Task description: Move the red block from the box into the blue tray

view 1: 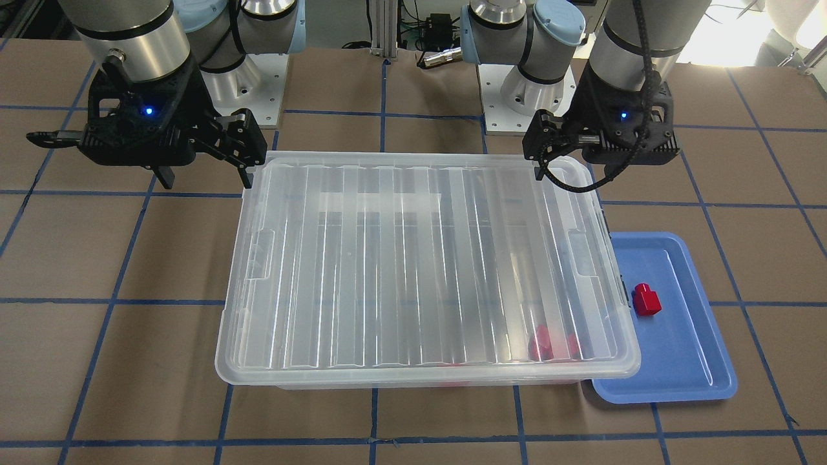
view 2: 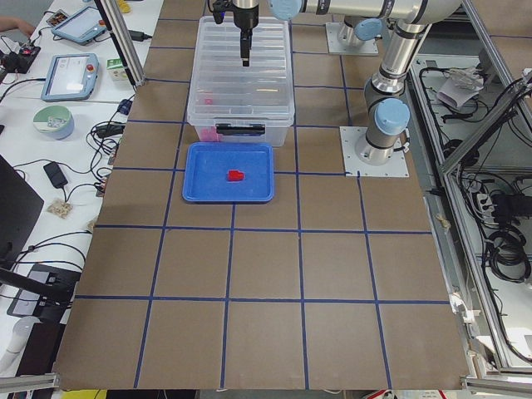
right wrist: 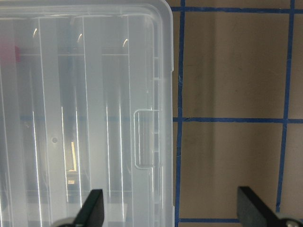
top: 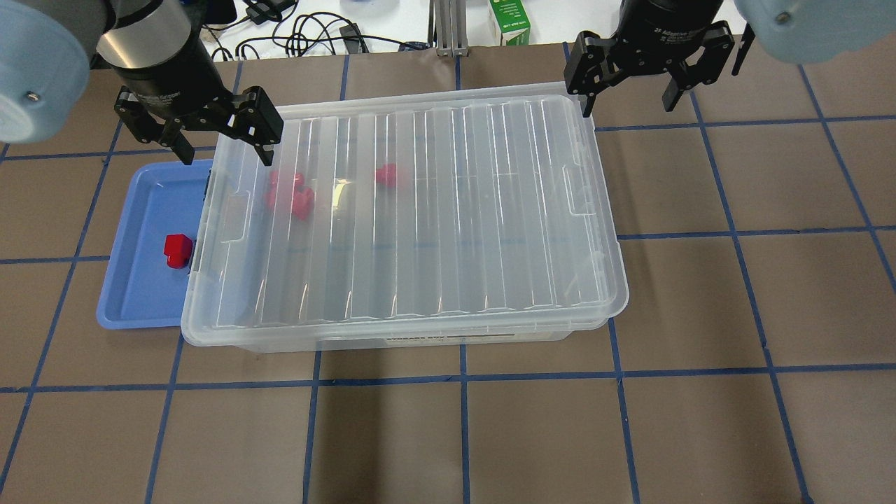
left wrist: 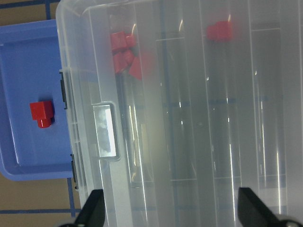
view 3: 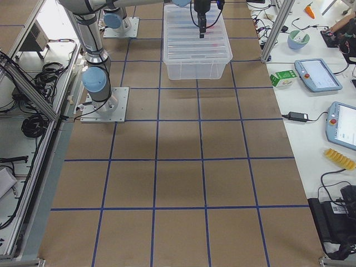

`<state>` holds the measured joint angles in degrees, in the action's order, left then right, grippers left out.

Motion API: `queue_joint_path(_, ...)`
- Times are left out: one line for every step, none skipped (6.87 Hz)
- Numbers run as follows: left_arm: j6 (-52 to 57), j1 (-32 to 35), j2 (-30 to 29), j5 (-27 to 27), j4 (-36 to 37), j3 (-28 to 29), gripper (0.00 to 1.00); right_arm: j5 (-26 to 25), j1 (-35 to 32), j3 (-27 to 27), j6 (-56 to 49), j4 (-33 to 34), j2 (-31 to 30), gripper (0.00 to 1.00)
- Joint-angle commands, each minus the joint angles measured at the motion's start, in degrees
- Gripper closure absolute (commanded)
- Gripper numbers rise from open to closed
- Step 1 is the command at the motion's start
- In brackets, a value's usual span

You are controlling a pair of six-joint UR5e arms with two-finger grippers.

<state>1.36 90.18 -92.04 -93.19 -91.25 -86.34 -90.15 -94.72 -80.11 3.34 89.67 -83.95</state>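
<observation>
The red block [view 1: 647, 299] [top: 177, 250] [left wrist: 41, 112] lies in the blue tray [view 1: 685, 349] [top: 143, 294] [left wrist: 23, 71], which sits against one end of the box [view 1: 420, 258] [top: 420, 224] [right wrist: 71, 118]. The box's clear ribbed lid is on. Other red pieces [top: 290, 196] [left wrist: 125, 54] show through it. My left gripper [top: 225, 150] [view 1: 572, 171] [left wrist: 173, 213] is open and empty, above the box's corner next to the tray. My right gripper [top: 628, 105] [view 1: 207, 181] [right wrist: 173, 213] is open and empty, above the opposite corner on the same long side.
The box's dark latch [view 2: 241, 129] faces the tray. Both arm bases [view 1: 252, 84] [view 1: 517, 97] stand just behind the box. A green carton [top: 511, 21] and cables lie beyond the table's far edge. Tablets [view 3: 317, 72] sit on a side bench.
</observation>
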Motion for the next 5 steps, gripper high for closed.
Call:
queue_joint_path(-0.3,-0.2,0.5,0.1,0.1,0.1,0.0,0.0,-0.1,-0.2,0.2,-0.2,-0.3,0.0)
queue_joint_path(-0.3,-0.3,0.5,0.1,0.1,0.1,0.0,0.1,-0.1,-0.2,0.2,-0.2,-0.2,0.0)
queue_joint_path(-0.3,-0.3,0.5,0.3,0.1,0.3,0.0,0.1,-0.1,-0.1,0.3,-0.2,-0.3,0.0)
queue_joint_path(-0.2,-0.3,0.7,1.3,0.1,0.6,0.0,0.0,-0.1,-0.1,0.2,-0.2,-0.2,0.0)
queue_joint_path(-0.1,-0.4,0.7,1.3,0.1,0.7,0.0,0.0,-0.1,-0.1,0.3,-0.2,-0.3,0.0)
